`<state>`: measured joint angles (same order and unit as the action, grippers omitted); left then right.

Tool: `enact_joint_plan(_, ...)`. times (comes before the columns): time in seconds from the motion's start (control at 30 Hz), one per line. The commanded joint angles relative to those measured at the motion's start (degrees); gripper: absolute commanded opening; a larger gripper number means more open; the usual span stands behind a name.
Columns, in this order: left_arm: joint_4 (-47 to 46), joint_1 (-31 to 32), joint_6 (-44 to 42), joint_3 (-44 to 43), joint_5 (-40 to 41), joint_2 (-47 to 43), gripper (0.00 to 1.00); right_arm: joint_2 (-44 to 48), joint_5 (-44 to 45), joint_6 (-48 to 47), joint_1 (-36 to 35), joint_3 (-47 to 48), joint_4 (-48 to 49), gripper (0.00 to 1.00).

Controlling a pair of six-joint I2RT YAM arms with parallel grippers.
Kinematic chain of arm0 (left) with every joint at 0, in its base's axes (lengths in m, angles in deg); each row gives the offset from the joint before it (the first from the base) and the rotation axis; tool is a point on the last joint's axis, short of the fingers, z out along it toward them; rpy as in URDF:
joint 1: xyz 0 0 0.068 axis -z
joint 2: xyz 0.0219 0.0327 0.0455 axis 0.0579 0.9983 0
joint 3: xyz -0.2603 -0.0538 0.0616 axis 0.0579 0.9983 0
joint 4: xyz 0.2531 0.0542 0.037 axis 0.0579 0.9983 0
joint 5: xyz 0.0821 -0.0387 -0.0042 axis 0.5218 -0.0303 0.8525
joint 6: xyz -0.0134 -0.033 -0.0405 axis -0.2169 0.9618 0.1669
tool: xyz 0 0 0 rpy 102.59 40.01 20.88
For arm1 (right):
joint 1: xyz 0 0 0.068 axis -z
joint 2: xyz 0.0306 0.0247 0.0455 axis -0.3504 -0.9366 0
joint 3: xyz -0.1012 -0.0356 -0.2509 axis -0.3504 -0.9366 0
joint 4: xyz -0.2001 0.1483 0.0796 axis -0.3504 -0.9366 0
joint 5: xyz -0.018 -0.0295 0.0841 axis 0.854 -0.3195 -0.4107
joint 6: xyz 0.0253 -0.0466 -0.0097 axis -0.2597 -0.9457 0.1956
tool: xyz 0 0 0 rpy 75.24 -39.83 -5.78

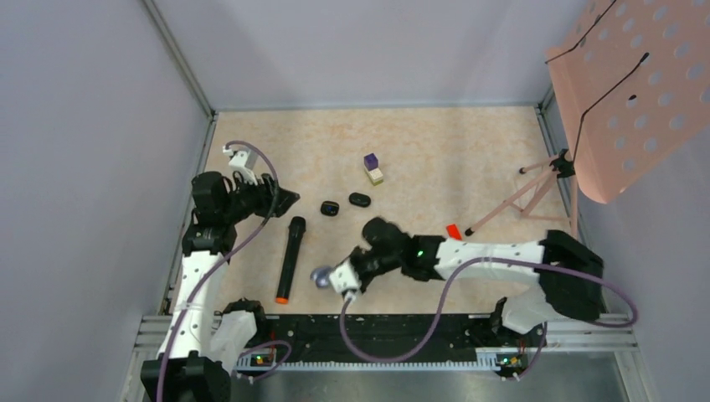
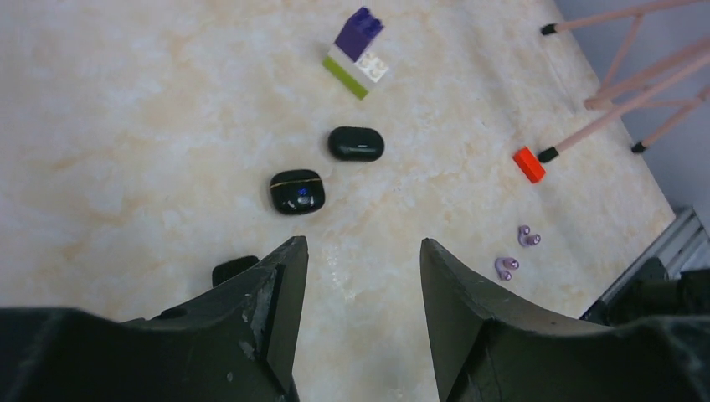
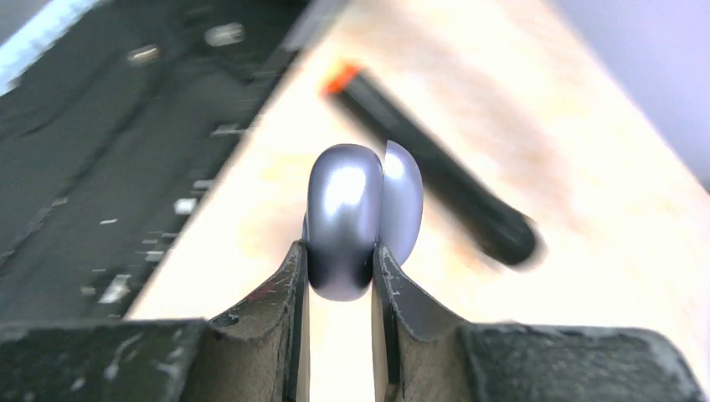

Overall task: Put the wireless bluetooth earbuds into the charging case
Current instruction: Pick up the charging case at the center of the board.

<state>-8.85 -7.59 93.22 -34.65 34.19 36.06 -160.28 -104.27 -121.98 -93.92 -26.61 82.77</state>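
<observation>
Currently, right tool (image 3: 339, 251) clamped on glossy silver clamshell case (image 3: 342, 201) (rounded halves ajar), left tool (image 2: 362, 243) spread apart.

**The two arms: build and finish.**
Left arm (image 1: 194, 280) and right arm (image 1: 494, 251): white links between black joint housings; a grey-purple cable (image 1: 434, 318) loops off each; a green lamp (image 1: 419, 250) glows on the right arm; the fingers (image 2: 280, 285) are dark, wedge-shaped and scuffed.

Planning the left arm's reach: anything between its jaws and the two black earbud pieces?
Nothing visible. Only tabletop shows between the left gripper and the nearer black earbud piece; the other piece sits beyond it. The microphone lies off to one side.
</observation>
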Motion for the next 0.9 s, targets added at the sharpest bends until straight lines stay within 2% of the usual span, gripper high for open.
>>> enact_joint_plan(0.0,-7.3,-0.2,-15.1,-3.8,-16.8,-2.9,0.58,13.3,-13.0,25.5,13.5,2.7,8.1,0.0)
enact_joint_plan(0.07,-10.2,-0.1,-20.0,-3.9,-23.4,-5.0,0.58,15.9,-15.0,34.6,18.9,4.4,10.2,0.0)
enact_joint_plan(0.13,-14.2,0.4,-19.9,-3.5,-26.0,-5.9,0.61,17.3,-19.5,43.6,24.9,5.9,14.0,0.0)
enact_joint_plan(0.27,-6.8,3.6,-23.2,-13.8,-28.5,0.8,0.6,17.1,-28.7,55.7,34.3,8.5,22.7,0.0)
enact_joint_plan(0.33,-5.8,6.6,-23.7,-18.0,-29.1,4.3,0.6,15.7,-32.3,60.0,37.0,10.1,25.1,0.01)
enact_joint_plan(0.43,-1.5,11.3,-28.6,-24.0,-28.9,9.2,0.61,11.7,-37.4,68.7,40.1,14.2,29.5,0.02)
enact_joint_plan(0.57,-1.9,15.6,-29.3,-27.2,-29.9,14.3,0.6,6.3,-41.8,84.4,42.4,18.0,43.0,0.02)
enact_joint_plan(0.87,-13.1,18.5,-20.3,-27.1,-27.9,18.3,0.54,3.2,-43.7,84.7,43.1,20.6,45.0,0.01)
